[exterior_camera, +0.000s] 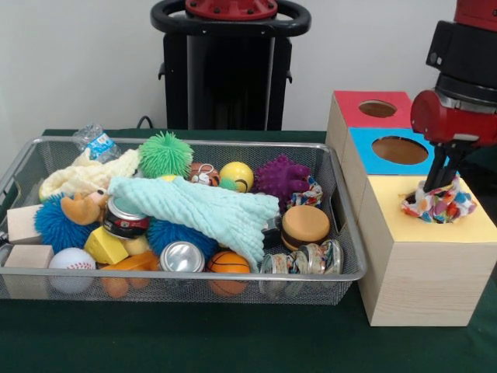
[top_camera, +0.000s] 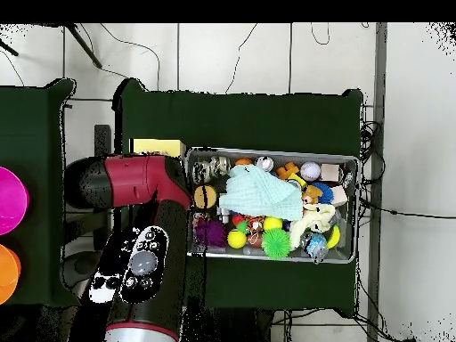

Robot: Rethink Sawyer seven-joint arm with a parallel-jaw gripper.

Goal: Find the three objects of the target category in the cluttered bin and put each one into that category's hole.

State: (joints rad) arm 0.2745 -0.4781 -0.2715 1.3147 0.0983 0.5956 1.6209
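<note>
- Front view: the hand (exterior_camera: 440, 185) hangs over the yellow-topped box (exterior_camera: 435, 233), its dark fingers (exterior_camera: 435, 172) pressed together on a polka-dot cloth piece (exterior_camera: 439, 203) that sits bunched right at the hole; the hole itself is covered by the cloth.
- Front view: a second polka-dot piece (exterior_camera: 308, 194) shows at the right side of the bin (exterior_camera: 342, 273), between the purple spiky ball (exterior_camera: 281, 177) and the toy burger (exterior_camera: 305, 225). I cannot pick out a third; it may lie under the mint-green cloth (exterior_camera: 210, 214).
- Step in hand, as I judge it: dropping one cloth piece into the hole. The next move calls for the hand to let go, and perhaps push down, since soft cloth could snag on the hole's edge.
- Overhead view: the red arm (top_camera: 142, 191) covers the boxes almost wholly; only a strip of the yellow top (top_camera: 158, 147) shows beside the bin's (top_camera: 267, 152) short end. The hand and the held cloth are hidden here.
- Overhead view: it gives the bin's full layout on the green table (top_camera: 240, 116), with the mint-green cloth (top_camera: 258, 191) across the middle, which the front view foreshortens. Only the front view shows the grip and the hole's box.
</note>
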